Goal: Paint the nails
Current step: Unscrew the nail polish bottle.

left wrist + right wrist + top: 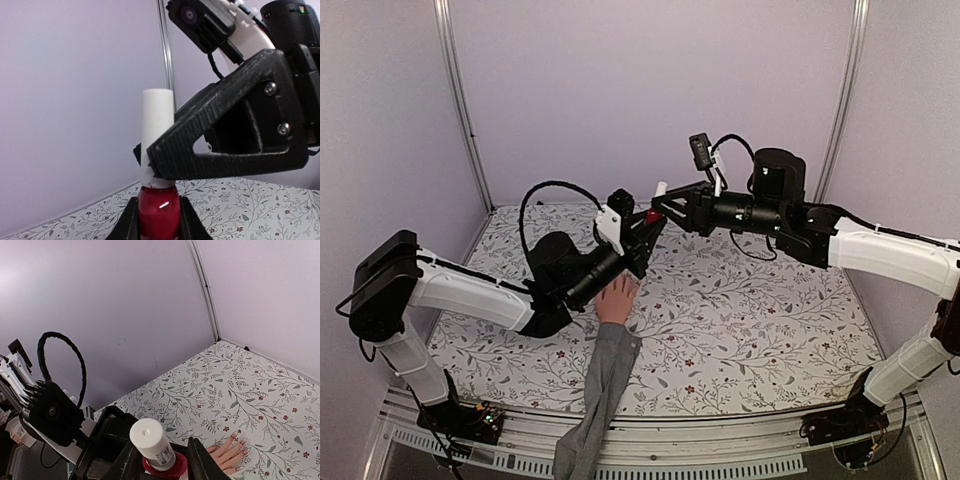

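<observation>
Polish bottle (652,215) sits above the mannequin hand (617,300) on the table (750,310).

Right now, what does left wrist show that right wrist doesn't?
Left wrist only: the right arm's wrist camera, and the right pincer seen side-on, closing on the white cap. Right wrist only: the mannequin hand with the nails, lying on the table, and the left arm's cable loop. Both: the red polish bottle, its white cap and the floral table cover.
</observation>
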You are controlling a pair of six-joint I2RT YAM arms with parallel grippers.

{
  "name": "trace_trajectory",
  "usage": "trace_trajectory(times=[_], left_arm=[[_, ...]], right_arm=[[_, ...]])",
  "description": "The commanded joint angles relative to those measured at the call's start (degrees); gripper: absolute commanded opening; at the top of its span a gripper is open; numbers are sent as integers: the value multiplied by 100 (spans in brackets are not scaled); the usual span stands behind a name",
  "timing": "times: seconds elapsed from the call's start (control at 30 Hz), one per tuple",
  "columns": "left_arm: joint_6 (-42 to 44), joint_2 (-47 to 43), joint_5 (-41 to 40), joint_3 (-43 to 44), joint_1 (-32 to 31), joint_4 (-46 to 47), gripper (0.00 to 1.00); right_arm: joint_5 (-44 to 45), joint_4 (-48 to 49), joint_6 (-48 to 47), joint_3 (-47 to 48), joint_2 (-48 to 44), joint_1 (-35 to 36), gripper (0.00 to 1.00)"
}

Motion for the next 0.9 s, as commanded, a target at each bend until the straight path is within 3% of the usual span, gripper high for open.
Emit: trace_trajectory(times=[0.0,0.27,0.37,0.53,0.87], left_arm=[[283,113,-287,193,-110,-127,0],[238,131,-218,249,-112,-294,0],[165,152,-227,300,-110,-427,2],[79,141,-126,395,-104,-688,21],[-179,131,-96,531,-7,-1177,27]], right_arm=[[-44,97,90,204,112,10,29],[-92,93,21,216,153,11,0],[-28,52,-29,215,136,11,0],[169,-136,-205,258,99,19,0],[508,-459,-536,356,32,34,0]])
